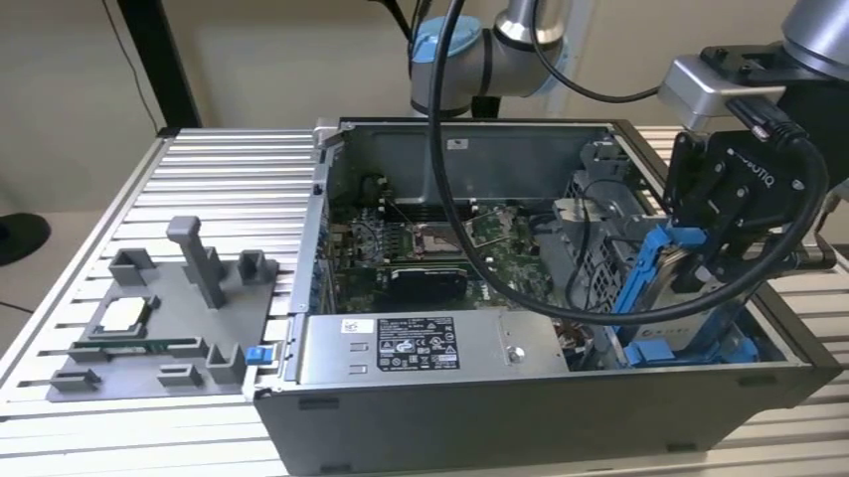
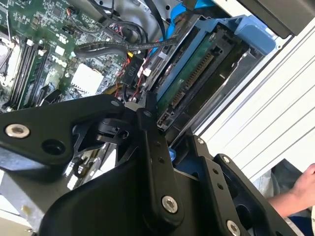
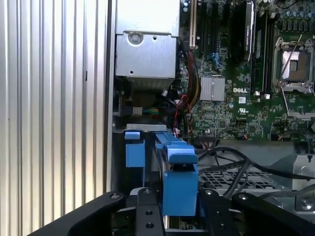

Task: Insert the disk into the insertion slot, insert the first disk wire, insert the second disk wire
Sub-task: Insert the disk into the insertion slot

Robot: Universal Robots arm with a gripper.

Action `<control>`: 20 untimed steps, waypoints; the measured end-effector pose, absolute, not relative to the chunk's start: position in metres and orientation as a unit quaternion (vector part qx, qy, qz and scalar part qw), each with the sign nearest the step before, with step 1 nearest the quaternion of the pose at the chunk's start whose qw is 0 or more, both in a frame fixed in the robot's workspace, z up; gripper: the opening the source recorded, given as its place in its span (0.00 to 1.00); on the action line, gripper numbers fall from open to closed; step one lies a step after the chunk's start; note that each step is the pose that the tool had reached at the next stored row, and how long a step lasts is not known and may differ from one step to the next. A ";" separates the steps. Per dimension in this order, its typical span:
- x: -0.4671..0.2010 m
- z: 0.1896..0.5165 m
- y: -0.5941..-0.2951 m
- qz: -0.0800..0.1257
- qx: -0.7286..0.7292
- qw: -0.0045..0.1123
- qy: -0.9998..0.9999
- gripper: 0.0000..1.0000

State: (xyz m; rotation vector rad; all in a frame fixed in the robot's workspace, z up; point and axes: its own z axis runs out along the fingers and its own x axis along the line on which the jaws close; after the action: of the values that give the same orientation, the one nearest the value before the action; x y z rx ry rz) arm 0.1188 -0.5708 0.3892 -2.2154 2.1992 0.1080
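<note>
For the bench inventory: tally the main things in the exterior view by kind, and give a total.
Open computer case: 1
Grey power-supply box: 1
Disk in its blue carrier: 1
Gripper, shut on the disk: 1
Grey fixture plate: 1
Slatted metal table: 1
Total: 6

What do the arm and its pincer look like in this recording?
The arm is silver-grey tubing with a light blue joint cap. The pincer is matte black, built of bolted linkage bars with silver screw heads, with white lettering on its body. A thick black cable loops from its wrist.
</note>
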 end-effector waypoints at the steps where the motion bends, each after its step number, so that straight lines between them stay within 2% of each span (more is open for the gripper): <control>1: 0.119 0.389 -0.571 0.035 -0.710 0.009 0.703 0.00; 20: 0.119 0.391 -0.570 0.036 -0.714 0.011 0.699 0.00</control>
State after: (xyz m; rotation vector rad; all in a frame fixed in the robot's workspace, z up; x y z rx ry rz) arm 0.1189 -0.5702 0.3907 -2.2275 2.1818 0.1139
